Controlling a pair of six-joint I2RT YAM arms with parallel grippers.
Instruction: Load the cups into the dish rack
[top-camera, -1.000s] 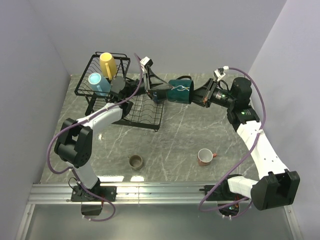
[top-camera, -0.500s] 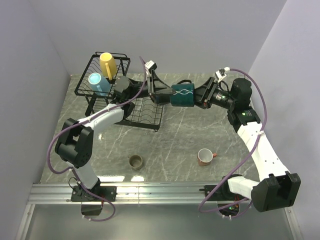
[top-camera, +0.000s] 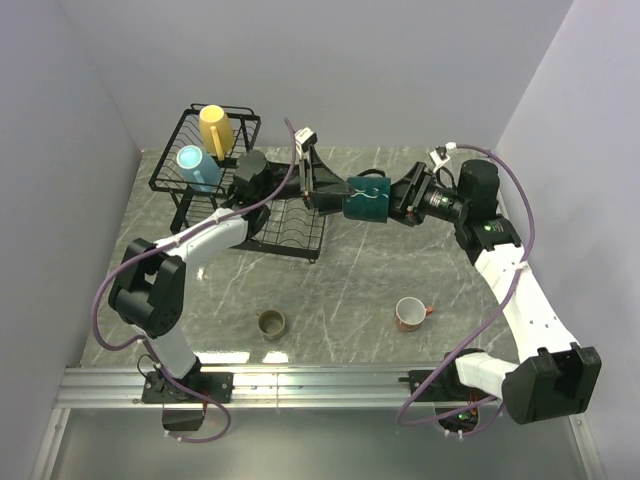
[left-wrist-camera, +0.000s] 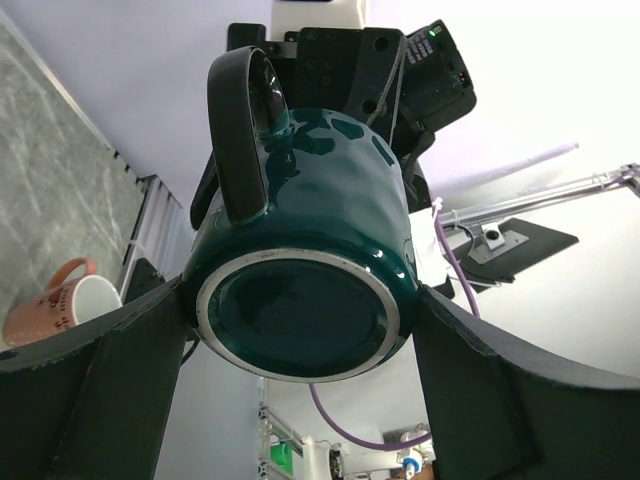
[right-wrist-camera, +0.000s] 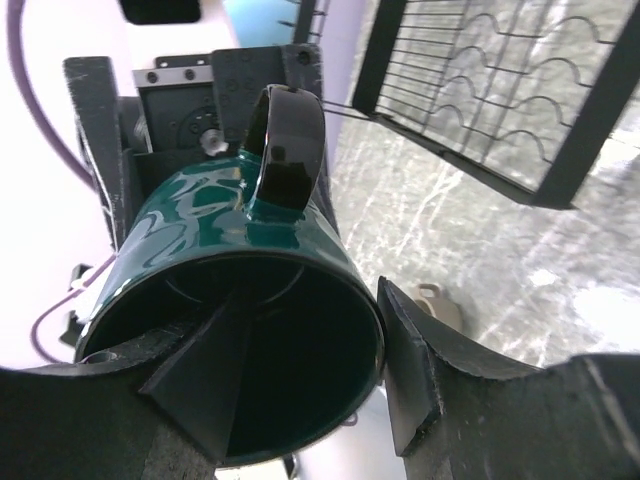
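Note:
The large dark teal mug (top-camera: 365, 200) hangs in the air between both arms, just right of the black wire dish rack (top-camera: 283, 228). My right gripper (top-camera: 402, 198) is opening at its rim, one finger inside and one outside (right-wrist-camera: 310, 310). My left gripper (top-camera: 332, 192) straddles the mug's base (left-wrist-camera: 300, 330), its fingers touching both sides. A yellow mug (top-camera: 214, 128) and a light blue mug (top-camera: 195, 165) sit in the raised basket. The olive-brown mug (top-camera: 271, 323) and the salmon-red mug (top-camera: 408, 313) stand on the table. The navy mug is not in view.
The marble table (top-camera: 360, 280) is walled at the back and both sides. The rack's slotted tray shows in the right wrist view (right-wrist-camera: 500, 90), with the olive-brown mug (right-wrist-camera: 435, 300) below. The salmon-red mug shows at the lower left of the left wrist view (left-wrist-camera: 55, 305).
The teal mug, in my left gripper, has moved slightly down and toward the near side. My left gripper has moved down, still around the mug's base.

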